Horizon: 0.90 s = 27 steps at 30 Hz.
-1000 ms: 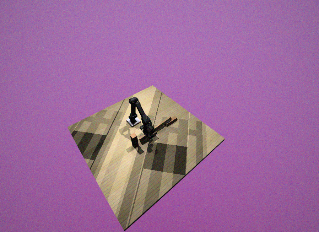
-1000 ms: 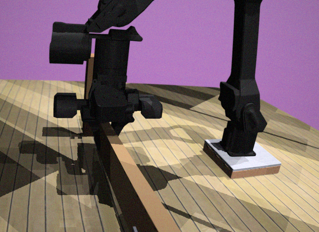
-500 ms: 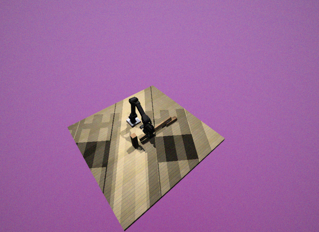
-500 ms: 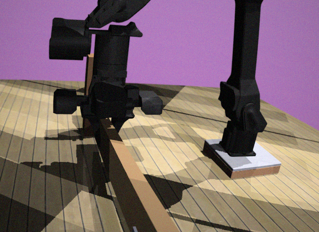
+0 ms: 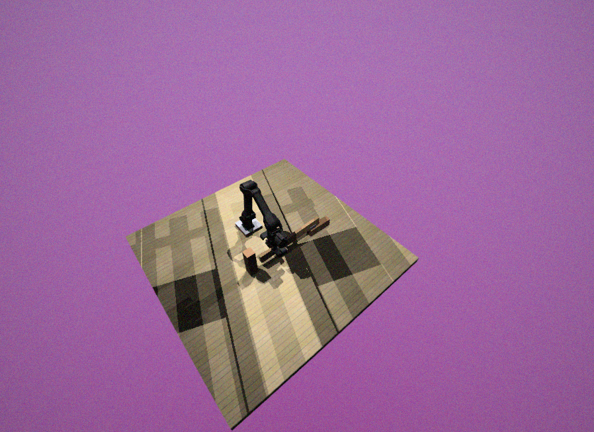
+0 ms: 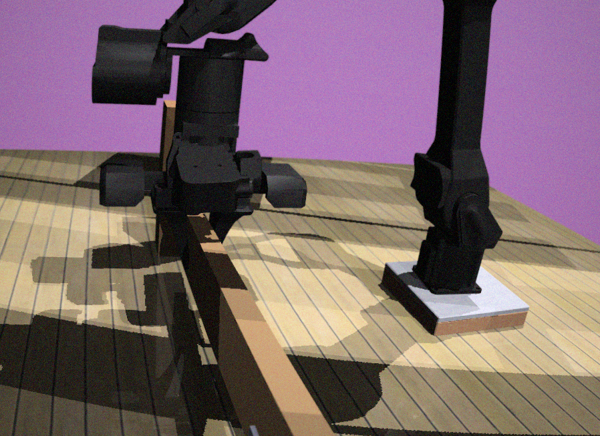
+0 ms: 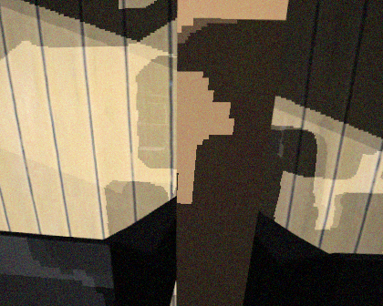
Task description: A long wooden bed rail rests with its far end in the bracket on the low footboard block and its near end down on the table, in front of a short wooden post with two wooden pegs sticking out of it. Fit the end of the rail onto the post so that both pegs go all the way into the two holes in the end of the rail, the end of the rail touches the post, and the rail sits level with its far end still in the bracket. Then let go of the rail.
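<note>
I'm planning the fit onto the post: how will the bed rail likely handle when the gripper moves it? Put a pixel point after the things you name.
The bed rail point(image 5: 305, 229) point(image 6: 264, 354) point(image 7: 215, 159) looks straight and solid, so probably stiff. Being long, it may pivot within the gripper point(image 5: 282, 251) point(image 6: 201, 242).

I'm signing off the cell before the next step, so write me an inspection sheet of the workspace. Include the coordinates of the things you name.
Surface: planked table point(image 5: 282, 321) point(image 6: 547, 354), patched with shadow.
Job's things: rail point(image 5: 307, 229) point(image 6: 271, 358) point(image 7: 211, 255) in the grip; post point(image 5: 250, 262) point(image 6: 168, 131) upright, a gap between it and the rail's near end; footboard block point(image 5: 319, 225) at the far end. Pegs and holes: cannot tell.
Clutter: nothing seen.
Gripper point(image 5: 278, 251) point(image 6: 196, 238): shut on the rail.
Cables: nothing seen.
Surroundings: plain purple all round.
</note>
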Each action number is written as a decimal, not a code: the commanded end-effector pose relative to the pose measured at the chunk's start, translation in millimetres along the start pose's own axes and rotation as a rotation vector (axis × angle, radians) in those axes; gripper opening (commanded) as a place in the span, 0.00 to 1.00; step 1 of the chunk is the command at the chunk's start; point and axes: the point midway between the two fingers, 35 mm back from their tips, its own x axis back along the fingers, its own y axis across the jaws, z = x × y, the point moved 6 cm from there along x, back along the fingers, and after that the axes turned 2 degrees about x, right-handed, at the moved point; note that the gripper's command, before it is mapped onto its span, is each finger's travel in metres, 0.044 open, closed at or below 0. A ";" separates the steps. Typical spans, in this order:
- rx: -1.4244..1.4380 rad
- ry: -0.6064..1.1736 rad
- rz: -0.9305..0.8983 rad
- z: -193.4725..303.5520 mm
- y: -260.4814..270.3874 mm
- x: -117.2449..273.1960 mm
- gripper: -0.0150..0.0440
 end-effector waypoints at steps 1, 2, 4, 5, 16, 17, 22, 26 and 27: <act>0.001 -0.006 0.010 -0.6 -1.8 5.0 0.25; 0.001 -0.006 0.010 -0.5 -1.9 5.5 0.25; 0.001 -0.006 0.010 -0.5 -1.9 6.5 0.25; 0.001 -0.006 0.010 -0.5 -1.9 7.0 0.25; 0.001 -0.006 0.010 -0.5 -2.1 12.6 0.25; 0.001 -0.006 0.010 -0.5 -2.2 13.1 0.25; 0.001 -0.006 0.010 -0.5 -2.2 15.6 0.25; 0.001 -0.006 0.010 -0.5 -2.2 17.6 0.25; 0.001 -0.006 0.010 -0.5 -2.2 18.1 0.25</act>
